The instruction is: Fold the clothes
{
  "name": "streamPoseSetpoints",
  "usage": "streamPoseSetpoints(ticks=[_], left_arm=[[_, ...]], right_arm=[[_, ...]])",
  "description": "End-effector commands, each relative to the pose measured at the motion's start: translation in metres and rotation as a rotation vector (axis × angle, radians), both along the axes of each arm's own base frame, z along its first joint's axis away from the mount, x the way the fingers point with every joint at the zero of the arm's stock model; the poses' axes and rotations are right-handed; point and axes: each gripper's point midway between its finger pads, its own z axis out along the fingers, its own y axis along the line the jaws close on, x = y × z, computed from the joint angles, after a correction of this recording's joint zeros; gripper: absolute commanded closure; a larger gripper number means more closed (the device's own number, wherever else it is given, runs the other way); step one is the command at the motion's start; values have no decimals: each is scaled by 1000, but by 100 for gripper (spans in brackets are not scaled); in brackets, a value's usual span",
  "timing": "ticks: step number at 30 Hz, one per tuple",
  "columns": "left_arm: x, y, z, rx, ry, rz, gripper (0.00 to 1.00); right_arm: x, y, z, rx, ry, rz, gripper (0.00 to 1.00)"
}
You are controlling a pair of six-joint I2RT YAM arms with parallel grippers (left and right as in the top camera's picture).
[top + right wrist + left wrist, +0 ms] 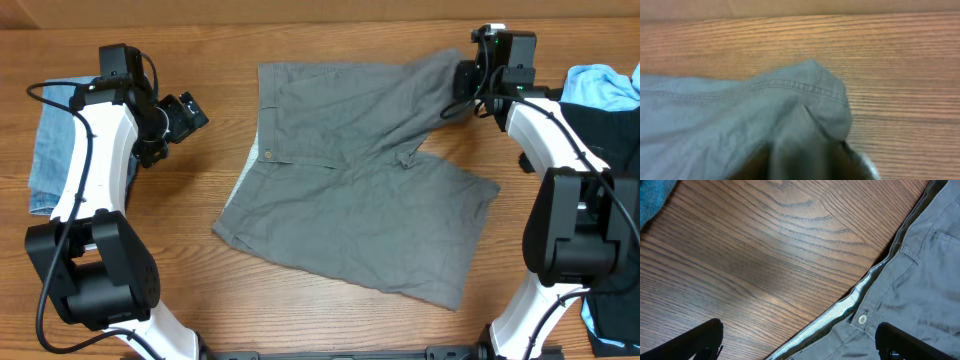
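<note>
Shorts [350, 190] lie in the middle of the wood surface [330, 320]. They are grey and spread out mostly flat, with some wrinkles. The waistband is on the left side, and a small button [862, 318] sits on it. A striped lining shows along the edge of the waistband. One leg lies flat and points to the lower right. The other leg goes up to the top right corner, and its end is lifted a little.

The right jaws are opening and letting go of the hem of that top leg. In the right wrist view the grey hem bunches up where they are releasing it.

The left jaws are wide open and hold nothing. They hang over bare wood just to the left of the waistband and do not touch the shorts. Their two dark fingers [695, 340] show at the bottom corners of the left wrist view.

Folded blue denim [50, 150] lies at the far left edge. A black garment [600, 150] lies at the far right, with a light blue cloth [600, 85] on top of it.
</note>
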Motion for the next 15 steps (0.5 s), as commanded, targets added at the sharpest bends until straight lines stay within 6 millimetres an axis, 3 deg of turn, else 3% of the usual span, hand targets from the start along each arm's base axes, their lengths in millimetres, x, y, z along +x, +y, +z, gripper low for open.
streamPoseSetpoints(ticks=[1, 3, 6, 9, 12, 15], left_arm=[[2, 0, 7, 2, -16, 20, 0], [1, 1, 7, 3, -15, 20, 0], [1, 1, 7, 3, -15, 21, 0], [2, 1, 7, 3, -16, 21, 0], [1, 1, 7, 3, -16, 21, 0], [2, 1, 7, 3, -16, 21, 0]], right_arm=[[10, 1, 21, -3, -45, 9, 0], [11, 1, 36, -4, -53, 9, 0], [5, -15, 60, -19, -50, -38, 0], [-19, -43, 68, -47, 26, -111, 0], [-59, -78, 45, -52, 200, -194, 0], [-90, -102, 5, 21, 361, -231, 11]])
